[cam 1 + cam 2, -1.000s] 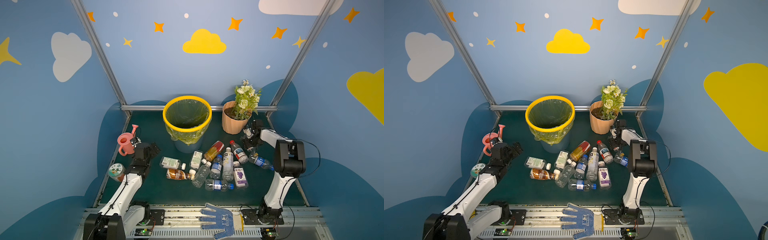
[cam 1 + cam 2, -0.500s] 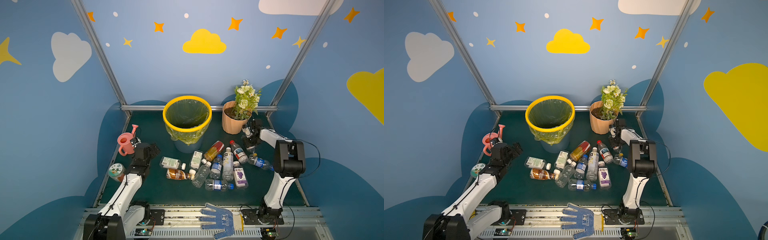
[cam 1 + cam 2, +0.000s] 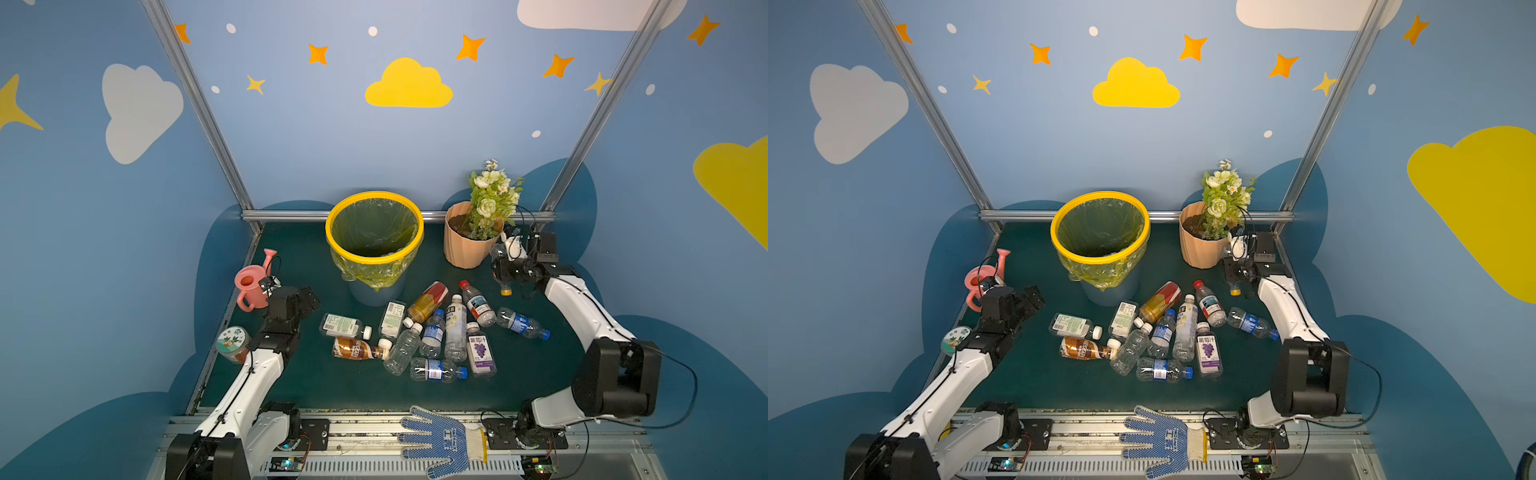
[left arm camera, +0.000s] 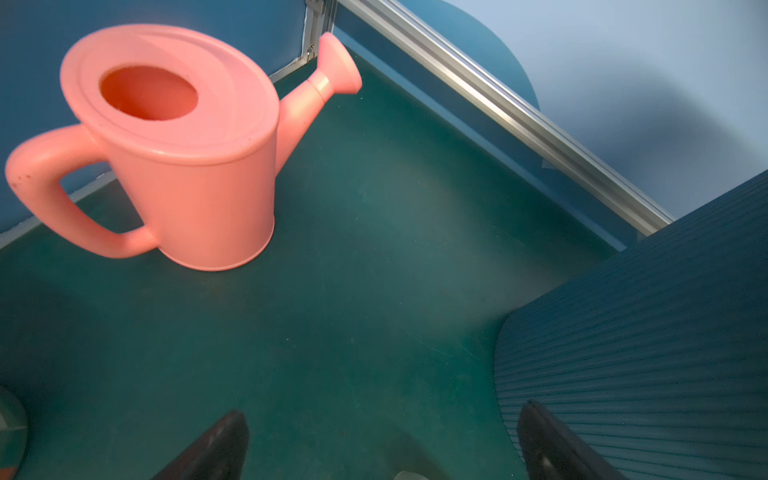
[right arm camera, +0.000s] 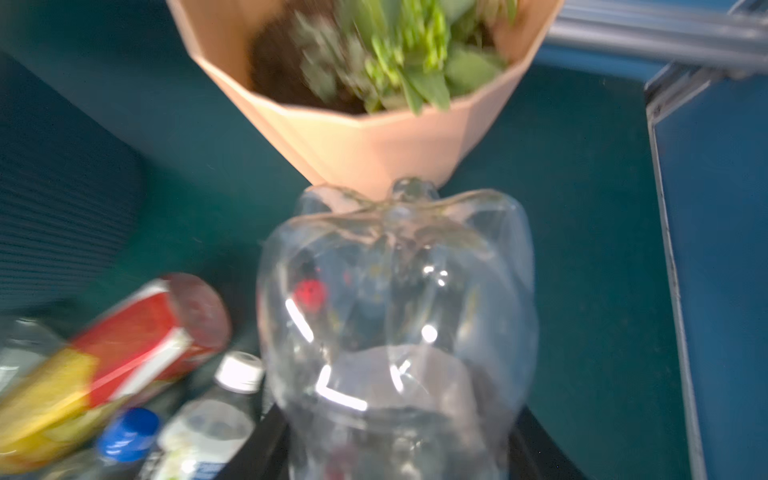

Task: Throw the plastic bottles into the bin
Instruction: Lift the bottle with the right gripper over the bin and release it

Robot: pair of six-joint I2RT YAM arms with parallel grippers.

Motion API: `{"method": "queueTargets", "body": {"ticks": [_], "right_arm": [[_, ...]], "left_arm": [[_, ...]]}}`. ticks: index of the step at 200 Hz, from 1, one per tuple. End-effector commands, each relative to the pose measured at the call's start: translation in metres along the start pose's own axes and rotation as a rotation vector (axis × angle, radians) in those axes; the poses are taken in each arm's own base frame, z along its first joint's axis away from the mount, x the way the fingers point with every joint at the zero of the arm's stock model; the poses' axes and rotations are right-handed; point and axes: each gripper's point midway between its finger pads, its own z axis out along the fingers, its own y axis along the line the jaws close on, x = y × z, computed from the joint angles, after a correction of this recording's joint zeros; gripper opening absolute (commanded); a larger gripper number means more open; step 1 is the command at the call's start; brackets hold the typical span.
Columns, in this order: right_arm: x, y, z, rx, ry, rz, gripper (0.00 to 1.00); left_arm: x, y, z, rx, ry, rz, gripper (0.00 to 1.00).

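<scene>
My right gripper (image 3: 505, 270) (image 3: 1238, 270) (image 5: 395, 436) is shut on a clear plastic bottle (image 5: 395, 307) with a yellow cap (image 3: 505, 292), just in front of the flowerpot. The bottle hangs cap down. Several more plastic bottles (image 3: 432, 332) (image 3: 1163, 332) lie in a heap mid-table, in front of the bin. The bin (image 3: 374, 261) (image 3: 1100, 262) has a yellow rim and a yellow-green liner, and stands at the back centre. My left gripper (image 3: 305, 297) (image 3: 1030, 299) (image 4: 384, 419) is open and empty over bare mat, left of the bin's ribbed blue wall (image 4: 644, 332).
A pink watering can (image 3: 249, 286) (image 4: 178, 158) stands at the left edge behind my left gripper. A peach flowerpot (image 3: 465, 249) (image 5: 374, 145) with flowers stands right of the bin. A short round jar (image 3: 232, 344) sits by the left arm, and a dotted glove (image 3: 444, 440) lies on the front rail.
My right jaws have closed round the clear bottle beside the flowerpot. The left arm has not moved.
</scene>
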Motion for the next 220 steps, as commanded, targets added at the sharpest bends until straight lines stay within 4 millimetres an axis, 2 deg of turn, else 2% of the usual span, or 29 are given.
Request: {"method": "queueTargets", "body": {"ticks": [1, 13, 48, 87, 112, 129, 142, 158, 166, 176, 189, 197, 207, 220], "right_arm": [[-0.039, 0.021, -0.039, -0.095, -0.227, 0.078, 0.49], [-0.055, 0.024, -0.065, -0.098, -0.335, 0.1, 0.48], [-0.11, 0.047, -0.159, -0.202, -0.672, 0.142, 0.5], [-0.168, 0.107, -0.238, -0.485, -0.9, 0.1, 0.5], [-0.193, 0.159, -0.266, -0.648, -0.972, 0.016, 0.51], [-0.205, 0.201, -0.262, -0.775, -0.947, -0.035, 0.51], [-0.212, 0.232, -0.243, -0.848, -0.902, -0.04, 0.51], [-0.212, 0.271, -0.207, -0.925, -0.798, -0.045, 0.51], [-0.207, 0.294, -0.177, -0.955, -0.718, -0.053, 0.51], [-0.199, 0.31, -0.146, -0.971, -0.625, -0.059, 0.55], [-0.193, 0.32, -0.111, -0.959, -0.525, -0.06, 0.69], [-0.193, 0.317, -0.104, -0.94, -0.503, -0.069, 0.77], [-0.201, 0.309, -0.113, -0.898, -0.53, -0.09, 0.87], [-0.216, 0.293, -0.146, -0.811, -0.616, -0.144, 0.93]], "left_arm": [[0.0, 0.004, -0.003, -0.022, 0.009, -0.013, 1.0], [0.002, 0.004, -0.003, -0.02, 0.015, -0.018, 1.0], [0.005, -0.001, -0.004, -0.003, 0.037, -0.018, 1.0], [0.005, -0.001, -0.015, -0.042, 0.021, 0.02, 1.0], [0.006, 0.001, -0.022, -0.041, 0.0, 0.011, 1.0], [0.007, 0.003, -0.025, -0.043, -0.003, 0.007, 1.0], [0.009, 0.004, -0.027, -0.044, -0.002, 0.003, 1.0], [0.01, 0.005, -0.027, -0.047, 0.004, 0.0, 1.0], [0.011, 0.005, -0.028, -0.048, 0.007, 0.0, 1.0], [0.011, 0.005, -0.028, -0.049, 0.01, -0.003, 1.0], [0.01, 0.006, -0.03, -0.056, 0.013, 0.002, 1.0], [0.007, 0.008, -0.032, -0.073, 0.012, 0.003, 1.0], [0.003, 0.012, -0.035, -0.102, 0.002, 0.007, 1.0], [-0.001, 0.016, -0.04, -0.125, -0.008, 0.007, 1.0]]}}
